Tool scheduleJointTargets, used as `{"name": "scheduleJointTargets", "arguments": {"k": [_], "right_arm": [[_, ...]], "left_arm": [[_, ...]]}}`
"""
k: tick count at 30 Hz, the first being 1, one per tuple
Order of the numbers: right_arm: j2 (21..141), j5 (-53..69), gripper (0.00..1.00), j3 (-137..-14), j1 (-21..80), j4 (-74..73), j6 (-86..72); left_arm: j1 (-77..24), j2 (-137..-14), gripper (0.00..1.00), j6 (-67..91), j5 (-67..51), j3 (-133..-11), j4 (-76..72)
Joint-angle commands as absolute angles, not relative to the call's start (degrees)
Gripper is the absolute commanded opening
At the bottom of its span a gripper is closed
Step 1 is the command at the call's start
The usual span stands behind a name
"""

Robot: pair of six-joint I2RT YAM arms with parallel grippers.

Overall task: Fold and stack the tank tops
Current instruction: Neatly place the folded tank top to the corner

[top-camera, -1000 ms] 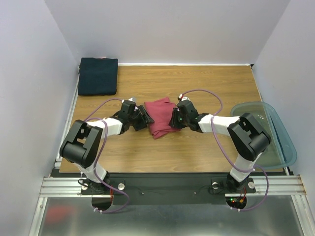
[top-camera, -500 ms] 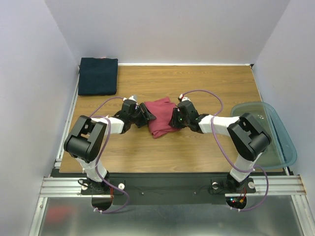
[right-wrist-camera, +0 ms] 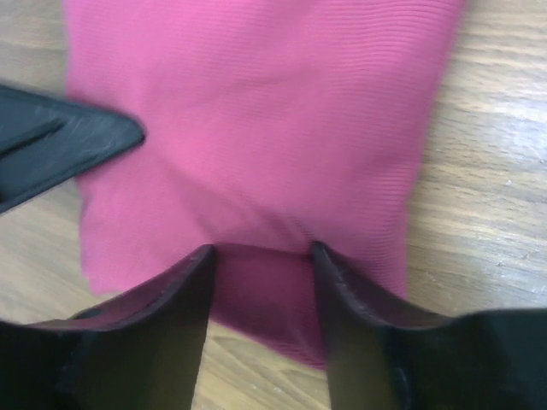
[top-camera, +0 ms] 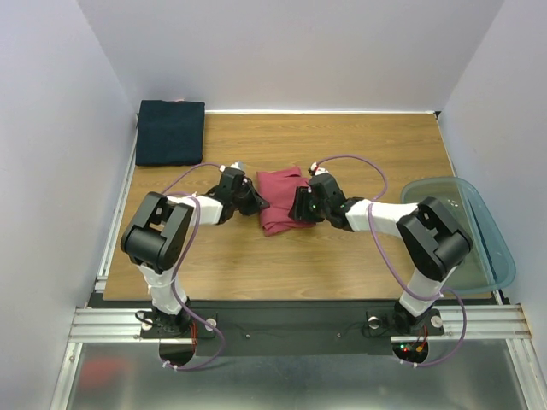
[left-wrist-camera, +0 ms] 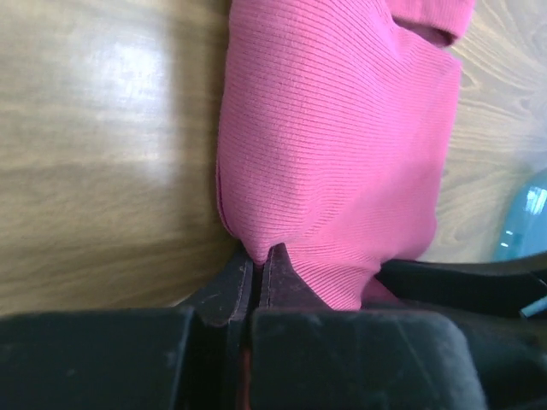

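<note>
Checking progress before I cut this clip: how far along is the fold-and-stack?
Done: the navy top lies folded flat at the far left corner. In hand: the red top sits in the middle as a compact folded bundle; the left gripper is shut on its edge, the right gripper open over the opposite edge. Remaining: stacking, since the two tops lie apart.

Top camera's fixed high behind the arm bases (top-camera: 164, 314), looking down and forward over the whole table (top-camera: 359, 141). Left wrist camera's in tight, peering along the left gripper (left-wrist-camera: 256, 254) onto the rose-red tank top (left-wrist-camera: 333, 154). Right wrist camera's just as close behind the right gripper (right-wrist-camera: 261, 252), facing back from the opposite side. All three share that top.
</note>
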State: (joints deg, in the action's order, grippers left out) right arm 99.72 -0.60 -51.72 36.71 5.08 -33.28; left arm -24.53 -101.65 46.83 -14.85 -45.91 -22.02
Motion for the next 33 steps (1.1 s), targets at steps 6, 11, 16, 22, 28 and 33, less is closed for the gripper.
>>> {"name": "scheduleJointTargets", "arguments": {"k": [6, 11, 16, 22, 28, 33], "right_arm": [[92.3, 2.5, 0.81, -55.2, 36.2, -3.2, -33.0], [87.7, 1.9, 0.83, -54.6, 36.2, -6.1, -32.5], [83.9, 0.6, 0.86, -53.8, 36.2, -8.3, -31.6], [82.5, 0.9, 0.87, -53.4, 36.2, -8.9, -31.0], [82.4, 0.7, 0.87, -53.3, 36.2, -9.1, -30.6], [83.4, 0.4, 0.87, -53.8, 36.2, -9.1, -30.2]], "left_arm": [[-24.4, -106.7, 0.00, 31.8, 7.0, -64.6, 5.0], [-21.5, -112.0, 0.00, 26.2, 16.2, -79.0, 13.3], [-17.8, -119.4, 0.00, 21.4, 26.0, -95.1, 21.4], [-14.9, -127.6, 0.00, 14.6, 32.8, -113.9, 26.6], [-12.6, -132.9, 0.00, 8.2, 34.1, -129.0, 28.5], [-10.1, -133.0, 0.00, 5.1, 33.2, -132.9, 27.6]]}}
